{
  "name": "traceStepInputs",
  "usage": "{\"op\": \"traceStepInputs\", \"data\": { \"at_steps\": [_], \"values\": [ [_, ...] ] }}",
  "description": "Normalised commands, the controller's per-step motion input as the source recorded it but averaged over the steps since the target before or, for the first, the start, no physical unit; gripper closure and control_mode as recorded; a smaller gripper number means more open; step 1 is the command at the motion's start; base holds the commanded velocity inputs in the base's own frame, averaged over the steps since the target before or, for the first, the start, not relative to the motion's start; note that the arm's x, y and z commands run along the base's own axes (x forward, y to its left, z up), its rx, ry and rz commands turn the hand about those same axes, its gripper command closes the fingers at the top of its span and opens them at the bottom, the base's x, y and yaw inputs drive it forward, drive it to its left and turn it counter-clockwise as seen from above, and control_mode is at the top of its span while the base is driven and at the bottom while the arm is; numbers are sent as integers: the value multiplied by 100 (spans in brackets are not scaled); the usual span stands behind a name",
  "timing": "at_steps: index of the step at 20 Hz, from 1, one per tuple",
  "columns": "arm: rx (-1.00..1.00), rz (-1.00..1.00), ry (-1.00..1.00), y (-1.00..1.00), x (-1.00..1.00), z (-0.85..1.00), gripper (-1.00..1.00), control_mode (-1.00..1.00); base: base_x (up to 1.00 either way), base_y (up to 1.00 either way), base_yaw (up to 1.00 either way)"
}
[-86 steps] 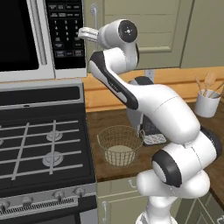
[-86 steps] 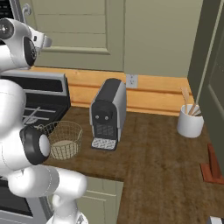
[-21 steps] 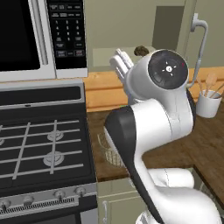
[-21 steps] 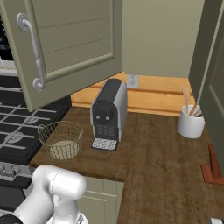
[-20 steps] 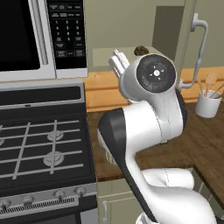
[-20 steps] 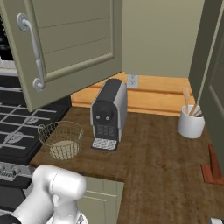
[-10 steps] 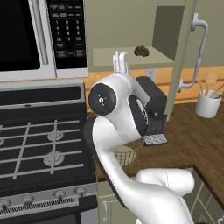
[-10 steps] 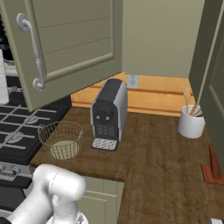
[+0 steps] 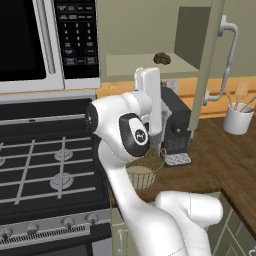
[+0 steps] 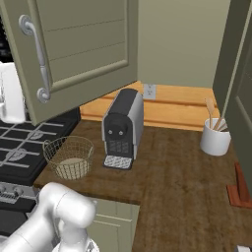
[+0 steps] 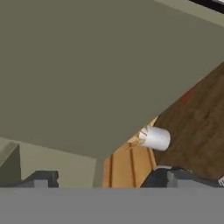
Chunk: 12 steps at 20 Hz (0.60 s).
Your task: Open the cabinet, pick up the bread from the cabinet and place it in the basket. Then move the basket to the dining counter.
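Observation:
The cabinet (image 9: 150,35) stands open, and its door (image 10: 83,49) with the long silver handle (image 9: 227,60) is swung out to the right. The small dark bread (image 9: 161,58) lies on the cabinet shelf. My white hand (image 9: 149,97) is upright just below the shelf's front edge, down and left of the bread. In the hand view my gripper (image 11: 107,179) is open with nothing between its dark fingertips (image 11: 41,178), facing a grey-green cabinet surface. The tan wire basket (image 10: 69,156) sits on the worktop beside the stove, partly hidden behind my arm in the left base view.
A dark coffee machine (image 10: 123,128) stands right of the basket. A white utensil holder (image 10: 215,138) is at the back right, also seen in the hand view (image 11: 155,138). The gas stove (image 9: 45,165) and microwave (image 9: 35,40) are to the left.
The cabinet door, shut in the oldest frames, stands open. Over the last second my arm has folded down and to the left, bringing the hand a little lower and right under the shelf.

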Motion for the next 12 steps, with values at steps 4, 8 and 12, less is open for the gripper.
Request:
{"op": "traceStepInputs", "data": {
  "at_steps": [4,8,12],
  "values": [
    [23,-48,-25,-61,0,-12,-100,-100,0,0,0],
    [26,-39,-27,-80,0,0,-100,-100,0,0,0],
    [26,-35,-26,-96,0,0,-100,-100,0,0,0]
  ]
}}
